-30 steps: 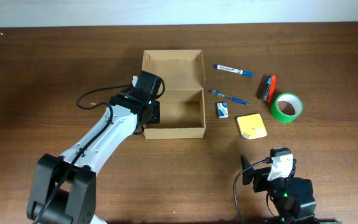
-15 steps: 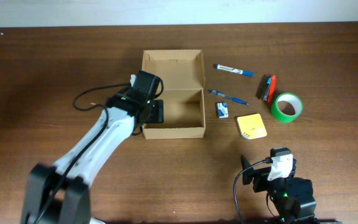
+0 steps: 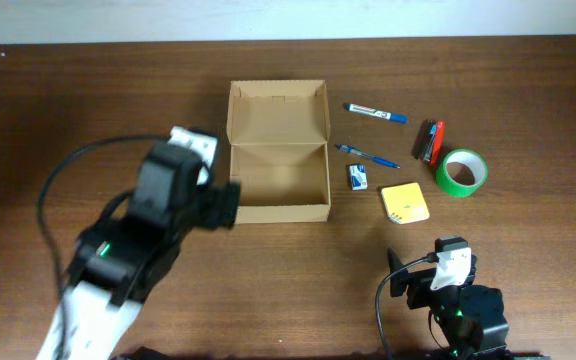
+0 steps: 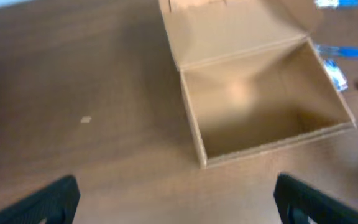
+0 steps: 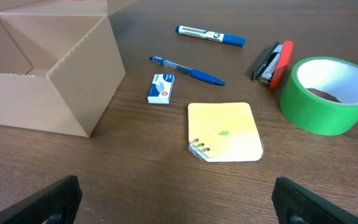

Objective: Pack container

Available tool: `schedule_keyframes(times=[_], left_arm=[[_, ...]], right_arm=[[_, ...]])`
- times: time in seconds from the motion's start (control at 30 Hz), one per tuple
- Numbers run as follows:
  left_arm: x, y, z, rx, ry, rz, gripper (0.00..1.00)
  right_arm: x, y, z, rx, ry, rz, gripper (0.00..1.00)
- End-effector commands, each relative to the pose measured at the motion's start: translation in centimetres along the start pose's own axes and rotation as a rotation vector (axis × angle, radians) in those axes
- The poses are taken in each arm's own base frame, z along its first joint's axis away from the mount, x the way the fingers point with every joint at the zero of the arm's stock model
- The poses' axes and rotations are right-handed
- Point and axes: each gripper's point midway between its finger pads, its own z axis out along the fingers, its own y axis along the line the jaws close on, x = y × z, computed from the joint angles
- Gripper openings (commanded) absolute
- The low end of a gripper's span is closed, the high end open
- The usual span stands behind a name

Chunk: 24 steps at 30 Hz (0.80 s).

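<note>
The container (image 3: 278, 178) is a tan cardboard box at mid-table, its lid flap (image 3: 276, 108) standing open at the back. The left wrist view shows its inside (image 4: 260, 118) bare. My left gripper (image 4: 179, 208) hangs open above the table in front of the box's left corner, nothing between its fingers (image 4: 48, 199). In the overhead view the left arm (image 3: 158, 215) looks blurred and raised. Near the front edge, my right gripper (image 5: 179, 205) is open and empty, facing the yellow notepad (image 5: 224, 132) and the box's right wall (image 5: 79, 81).
Right of the box lie a blue marker (image 3: 375, 112), a blue pen (image 3: 366, 155), a small blue-and-white packet (image 3: 358, 177), the spiral notepad (image 3: 405, 203), a red-and-black stapler (image 3: 429, 142) and a green tape roll (image 3: 462, 172).
My left gripper was shut at the box's left wall. It has opened, let go, and drawn back up and to the left-front. The right arm has stayed still.
</note>
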Motion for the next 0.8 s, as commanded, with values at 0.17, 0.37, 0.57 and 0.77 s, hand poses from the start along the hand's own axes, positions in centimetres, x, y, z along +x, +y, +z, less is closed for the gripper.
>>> schedule_keyframes(times=[0.17,0.37,0.57,0.77], left_arm=[[4.1,-0.9,-5.2,0.118,0.038,0.093,1.00],[5.9,-0.7,-5.9,0.118,0.088,0.112,1.00],[5.9,-0.5,-5.9,0.110,0.089,0.113,1.00],[5.9,-0.6,-5.9,0.110,0.089,0.113,1.00]], right_arm=[[0.0,-0.2,0.1,0.011,-0.007,0.000,0.99],[0.0,-0.2,0.1,0.011,-0.007,0.000,0.99],[0.0,-0.2,0.1,0.011,-0.007,0.000,0.99],[0.0,-0.2,0.1,0.011,-0.007,0.000,0.99]])
